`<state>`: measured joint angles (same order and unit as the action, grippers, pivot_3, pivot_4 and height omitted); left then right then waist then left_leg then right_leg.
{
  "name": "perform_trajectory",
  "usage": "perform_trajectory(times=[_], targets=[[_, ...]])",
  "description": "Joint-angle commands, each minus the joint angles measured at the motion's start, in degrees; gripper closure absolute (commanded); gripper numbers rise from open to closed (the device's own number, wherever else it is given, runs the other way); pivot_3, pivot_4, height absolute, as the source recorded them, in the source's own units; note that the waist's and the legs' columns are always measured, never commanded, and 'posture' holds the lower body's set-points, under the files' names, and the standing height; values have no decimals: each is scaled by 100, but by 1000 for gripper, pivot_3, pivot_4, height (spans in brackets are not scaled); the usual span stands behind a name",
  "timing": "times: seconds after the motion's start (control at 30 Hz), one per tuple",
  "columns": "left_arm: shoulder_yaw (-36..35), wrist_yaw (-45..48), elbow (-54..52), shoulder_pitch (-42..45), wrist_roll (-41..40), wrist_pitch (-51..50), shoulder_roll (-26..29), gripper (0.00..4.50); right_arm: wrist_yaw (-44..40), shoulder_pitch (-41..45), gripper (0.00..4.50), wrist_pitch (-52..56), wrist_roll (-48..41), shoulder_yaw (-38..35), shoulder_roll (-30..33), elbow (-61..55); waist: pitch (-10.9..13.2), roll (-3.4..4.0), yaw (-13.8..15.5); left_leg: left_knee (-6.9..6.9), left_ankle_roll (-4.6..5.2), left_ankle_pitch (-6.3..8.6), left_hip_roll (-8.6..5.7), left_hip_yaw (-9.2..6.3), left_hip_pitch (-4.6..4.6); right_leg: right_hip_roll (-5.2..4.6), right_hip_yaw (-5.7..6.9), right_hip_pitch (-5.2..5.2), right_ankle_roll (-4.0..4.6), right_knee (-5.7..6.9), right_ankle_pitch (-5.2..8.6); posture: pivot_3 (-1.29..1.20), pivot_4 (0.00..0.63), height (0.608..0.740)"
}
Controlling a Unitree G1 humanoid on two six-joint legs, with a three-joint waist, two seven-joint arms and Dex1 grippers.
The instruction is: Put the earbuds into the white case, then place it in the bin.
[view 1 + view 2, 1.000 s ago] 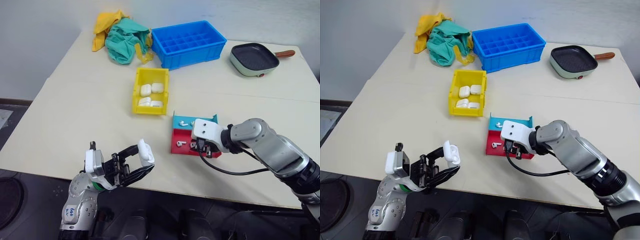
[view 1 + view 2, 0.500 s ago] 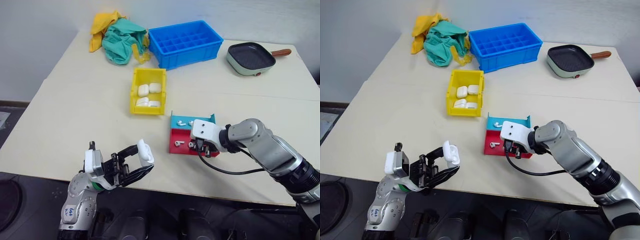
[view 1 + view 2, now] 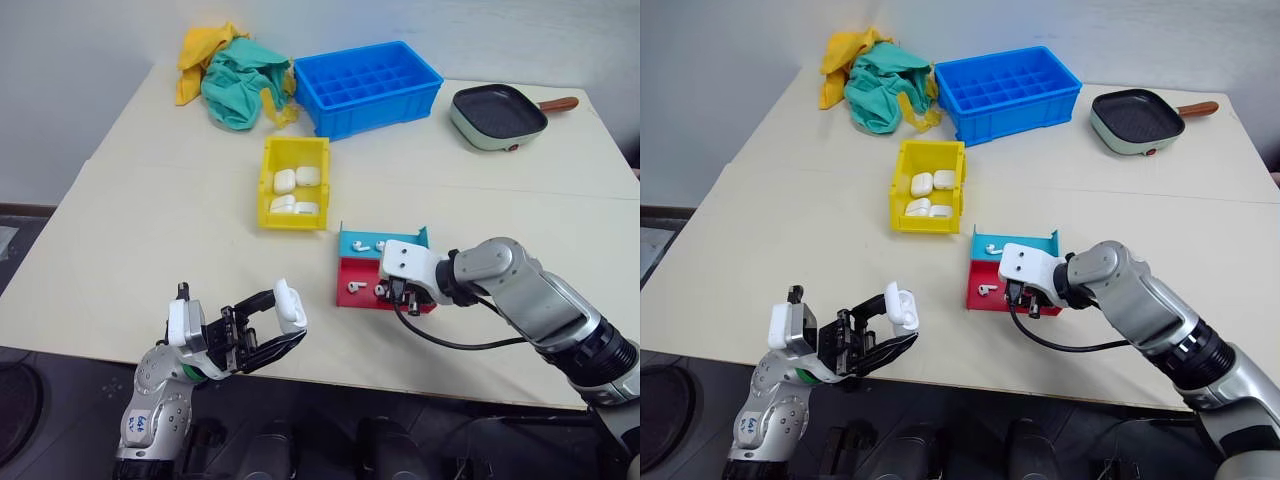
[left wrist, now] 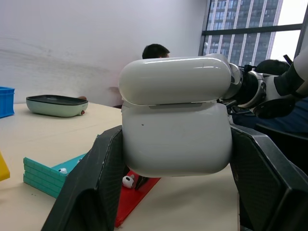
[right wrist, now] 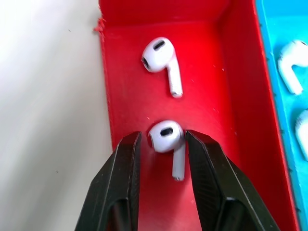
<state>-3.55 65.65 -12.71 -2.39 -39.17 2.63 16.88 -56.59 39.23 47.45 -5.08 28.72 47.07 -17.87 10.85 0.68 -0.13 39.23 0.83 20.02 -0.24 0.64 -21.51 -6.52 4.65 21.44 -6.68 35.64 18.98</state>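
The table (image 3: 160, 200) was a broad, pale matte slab, and most of the clutter sat toward its far side. A blue crate (image 3: 367, 85), hard plastic with a grid of small cells, stood at the back, with a crumpled heap of yellow and green cloth (image 3: 232, 70) just beside it. Off toward the far right lay a square pan (image 3: 497, 116), pale green outside, dark inside, with a short brownish handle. Only the bin stood between these and the working area nearer the front.

The bin (image 3: 294, 184), a small yellow box with low walls, sat in the middle of the table, holding several glossy white cases in a loose cluster. Nearer the front edge lay a flat tray (image 3: 370, 272), one compartment teal, the other red. The right gripper (image 5: 161, 159) reached down into the red compartment, its black ribbed fingers drawn narrow around the bulb of one of the earbuds (image 5: 166, 139); whether they pinched it or merely flanked it I could not tell. A second earbud (image 5: 161, 60) lay free just beyond on the red floor, and two more rested in the teal part.

The left gripper (image 3: 285, 320) hung off the front edge of the table, clamped on the white case (image 4: 175, 115), smooth and rounded, its lid lifted a crack.
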Motion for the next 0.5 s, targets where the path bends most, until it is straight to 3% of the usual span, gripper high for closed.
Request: perform_trajectory(times=[0.03, 0.2, 0.3, 0.37, 0.5], targets=[[-99, 43, -79, 19, -71, 94, 71, 1712, -6, -20, 3052, -10, 90, -46, -48, -26, 0, 0, 1, 0, 0, 0, 0, 0, 0, 0, 0, 0, 0, 0, 0, 0, 150, 740], [-127, 56, -98, -12, -70, 93, 78, 1712, -35, -46, 3052, -59, 160, -21, -64, 18, 0, 0, 1, 1, 0, -1, 0, 0, 1, 0, -1, 0, 0, 0, 0, 0, 150, 740], [-136, 59, -105, -27, -68, 97, 79, 1712, -55, -70, 3528, -85, 174, -31, -30, 23, 0, -1, 2, 1, 0, -1, 0, 0, 1, 0, -1, 0, 0, 0, 0, 0, 150, 740], [-143, 59, -101, -29, -68, 98, 82, 1712, -81, -79, 4096, -110, 186, -39, -1, 32, 0, -1, 2, 1, 0, -1, 0, 1, 1, 0, -2, 0, 0, 0, 0, 0, 150, 740], [-153, 61, -79, -5, -60, 118, 74, 1712, -131, -93, 4096, -169, 197, -78, 5, 77, 0, -1, 2, 1, 0, -1, 0, 0, 1, 0, -1, -1, 0, 1, 0, 0, 150, 740]])
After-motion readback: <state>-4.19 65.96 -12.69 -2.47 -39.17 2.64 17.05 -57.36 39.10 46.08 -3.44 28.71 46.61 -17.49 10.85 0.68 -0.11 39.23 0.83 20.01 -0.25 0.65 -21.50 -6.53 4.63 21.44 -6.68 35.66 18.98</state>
